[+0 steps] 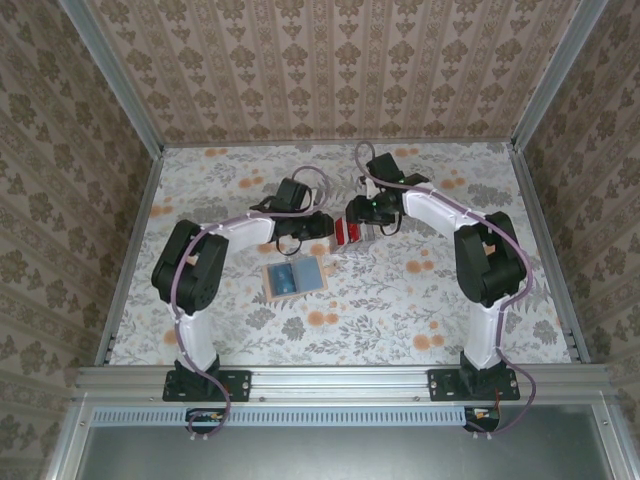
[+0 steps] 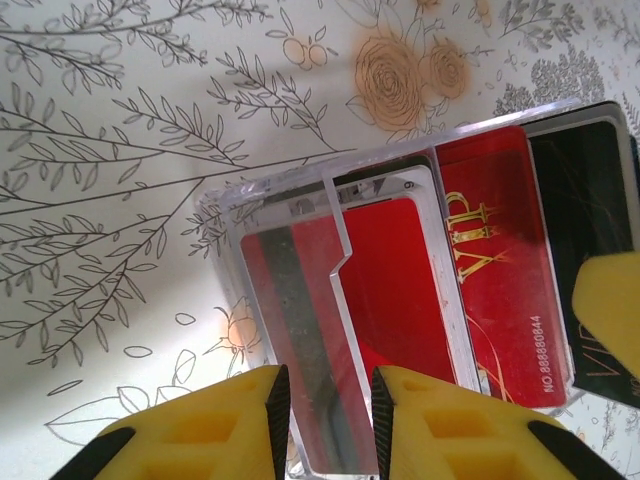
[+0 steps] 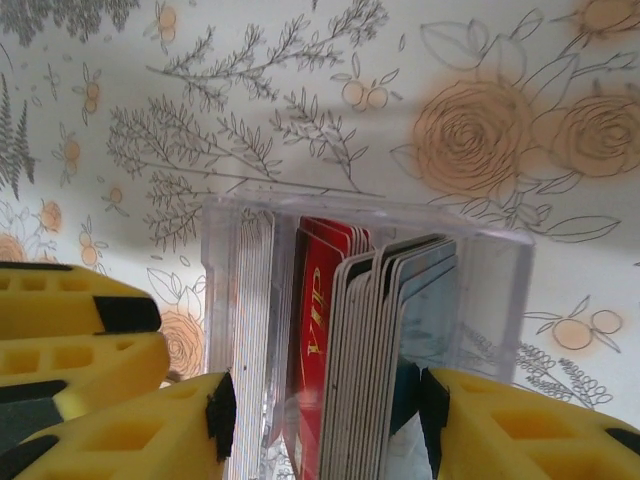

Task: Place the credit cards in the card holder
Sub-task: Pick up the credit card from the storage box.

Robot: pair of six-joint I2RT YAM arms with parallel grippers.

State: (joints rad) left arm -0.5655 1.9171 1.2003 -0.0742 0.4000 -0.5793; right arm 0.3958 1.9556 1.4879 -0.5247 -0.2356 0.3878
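Walls (image 1: 330,70) papered in a tan, striped leaf pattern close the space on three sides, with a bare metal frame (image 1: 340,378) along the edges; the table (image 1: 400,300) wears a pale cloth printed with grey sprigs and orange roses. The left arm (image 1: 190,265) and right arm (image 1: 485,255), white with black joints, both reach in to a clear, hard plastic box (image 3: 495,300) near the middle of the table.

The card holder (image 1: 295,277) lies open and flat just in front of the box and to its left, apart from it; it has a tan skin and blue pockets. The cards (image 2: 400,290) stand on edge inside the box, thin and glossy, packed in rows; a few are red, one has a grey stripe, some show white edges, and a black card (image 2: 585,190) is at the far right.

The left gripper (image 2: 328,425) has its yellow fingers part open by a clear wall of the box, not gripping it. The right gripper (image 3: 325,420) straddles the stack of cards from above with a moderate gap; whether its pads press anything I cannot tell.

Gold letters on a red card read "VIP"; small print beside them begins "NO.8888".
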